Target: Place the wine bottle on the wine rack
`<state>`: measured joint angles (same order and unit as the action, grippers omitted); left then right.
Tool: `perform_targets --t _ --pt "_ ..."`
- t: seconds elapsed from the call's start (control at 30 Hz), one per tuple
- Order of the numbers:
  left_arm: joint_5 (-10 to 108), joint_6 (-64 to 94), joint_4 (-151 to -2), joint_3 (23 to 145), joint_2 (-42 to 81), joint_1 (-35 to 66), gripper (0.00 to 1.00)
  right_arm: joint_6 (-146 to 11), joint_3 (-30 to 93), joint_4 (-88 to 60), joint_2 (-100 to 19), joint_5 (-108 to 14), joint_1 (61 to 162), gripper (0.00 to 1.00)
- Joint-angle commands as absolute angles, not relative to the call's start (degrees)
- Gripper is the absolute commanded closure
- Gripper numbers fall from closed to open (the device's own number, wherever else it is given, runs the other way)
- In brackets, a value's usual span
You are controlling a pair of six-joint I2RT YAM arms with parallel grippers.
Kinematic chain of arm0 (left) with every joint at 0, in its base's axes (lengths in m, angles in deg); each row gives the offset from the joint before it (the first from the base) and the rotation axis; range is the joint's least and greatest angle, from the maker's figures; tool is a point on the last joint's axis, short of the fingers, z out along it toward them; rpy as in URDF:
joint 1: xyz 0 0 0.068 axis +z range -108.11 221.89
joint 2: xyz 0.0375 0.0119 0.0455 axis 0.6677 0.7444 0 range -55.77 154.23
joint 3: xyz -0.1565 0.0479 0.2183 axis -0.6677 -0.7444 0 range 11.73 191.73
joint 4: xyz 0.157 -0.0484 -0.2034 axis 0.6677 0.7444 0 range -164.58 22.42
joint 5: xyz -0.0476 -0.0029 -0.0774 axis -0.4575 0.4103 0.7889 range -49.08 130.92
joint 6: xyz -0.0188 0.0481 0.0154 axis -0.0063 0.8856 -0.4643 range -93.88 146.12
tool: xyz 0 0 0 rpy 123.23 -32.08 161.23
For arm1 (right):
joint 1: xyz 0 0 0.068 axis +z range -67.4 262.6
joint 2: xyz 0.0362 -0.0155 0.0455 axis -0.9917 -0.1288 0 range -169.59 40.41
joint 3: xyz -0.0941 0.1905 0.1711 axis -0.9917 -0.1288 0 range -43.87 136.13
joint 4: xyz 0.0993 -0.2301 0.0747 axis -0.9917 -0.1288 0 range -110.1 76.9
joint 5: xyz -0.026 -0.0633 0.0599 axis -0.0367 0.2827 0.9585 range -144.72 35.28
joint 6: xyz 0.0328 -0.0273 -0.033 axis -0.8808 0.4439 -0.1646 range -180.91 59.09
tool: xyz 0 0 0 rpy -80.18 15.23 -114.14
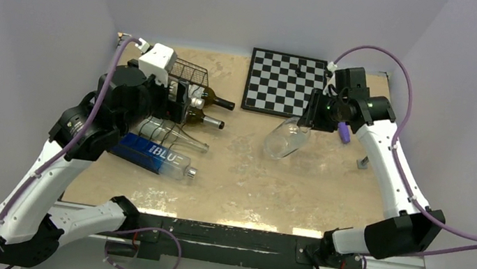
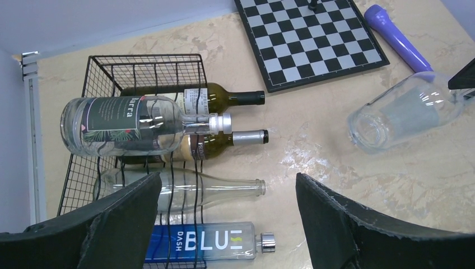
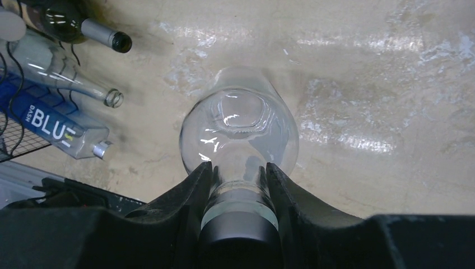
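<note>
In the top view the left arm covers most of the wine rack (image 1: 192,72) at upper left. Only parts of the rack's mesh and of five bottles show past the arm. The left wrist view is blocked along its bottom edge by its own fingers (image 2: 120,224), and the base of the blue bottle (image 2: 201,241) runs out of frame there. In the right wrist view the claw's body hides the mouth end of the held bottle. Whether that bottle's base touches the table (image 1: 249,185) cannot be told.

The right claw (image 3: 238,179) is clamped on the neck of the clear wine bottle (image 3: 238,131), with both fingers pressed to the glass. The bottle hangs tilted at centre-right of the top view, its base toward the lower left, well apart from the rack. The left claw (image 2: 228,190) gapes wide above the rack's bottles, holding nothing and touching nothing.

There are six bottles in all, five of them at the rack:
- a clear labelled bottle (image 2: 126,126) lying on top of the others
- a green bottle (image 2: 224,98) with a black cap
- a dark bottle (image 2: 235,137) with a silver-banded cap
- a plain clear bottle (image 2: 196,188)
- the blue bottle, with rack wires crossing its body

The sixth is the one in the right claw. There is one chessboard (image 2: 311,36) at upper right with one small dark piece (image 1: 299,66) on it. One purple cylinder (image 2: 395,36) lies just beside the board.
</note>
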<state>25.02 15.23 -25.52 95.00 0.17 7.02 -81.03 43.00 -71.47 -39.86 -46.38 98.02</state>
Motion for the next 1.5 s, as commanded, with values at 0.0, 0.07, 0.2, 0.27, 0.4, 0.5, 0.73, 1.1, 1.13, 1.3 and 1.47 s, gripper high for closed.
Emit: perform_targets --t 0.0,0.07,0.2,0.27,0.4,0.5,0.73,1.1,1.13,1.3,1.47 --pt "26.0 14.9 -24.7 97.8 -0.1 7.4 0.07 -86.4 45.3 -62.7 -37.2 -38.6 99.4 1.0" --pt "26.1 14.8 -24.2 98.4 -0.1 7.4 0.07 -87.8 45.1 -61.8 -37.2 -36.7 100.0 1.0" --pt "26.7 15.0 -23.5 99.7 -0.6 7.4 0.07 -92.7 43.6 -58.0 -36.1 -34.2 101.3 1.0" --pt "27.0 15.1 -23.4 100.4 -1.0 7.4 0.07 -95.7 42.3 -54.6 -34.9 -33.2 102.0 1.0" --pt "27.5 15.1 -22.5 102.6 -1.5 7.4 0.07 -99.1 42.8 -50.8 -33.8 -33.2 104.5 1.0" --pt "27.5 15.1 -22.0 104.3 -1.6 7.4 0.07 -100.9 43.8 -48.6 -33.6 -33.4 107.0 1.0" --pt "26.9 15.1 -21.7 107.8 -2.0 7.4 0.07 -103.4 48.4 -45.1 -35.3 -33.9 111.7 1.0" --pt "26.9 15.3 -21.6 109.7 -2.3 7.4 0.07 -107.5 55.5 -39.9 -42.2 -33.2 117.9 1.0" --pt "26.9 15.3 -21.5 109.7 -2.4 7.4 0.07 -108.3 56.0 -39.1 -43.0 -33.0 118.4 1.0" --pt "26.5 15.5 -21.1 110.3 -2.8 7.4 0.07 -111.9 60.2 -34.5 -47.9 -32.4 120.9 1.0" --pt "25.6 16.1 -21.2 111.7 -3.5 7.4 0.07 -112.9 67.4 -32.7 -54.2 -33.5 123.7 1.0"
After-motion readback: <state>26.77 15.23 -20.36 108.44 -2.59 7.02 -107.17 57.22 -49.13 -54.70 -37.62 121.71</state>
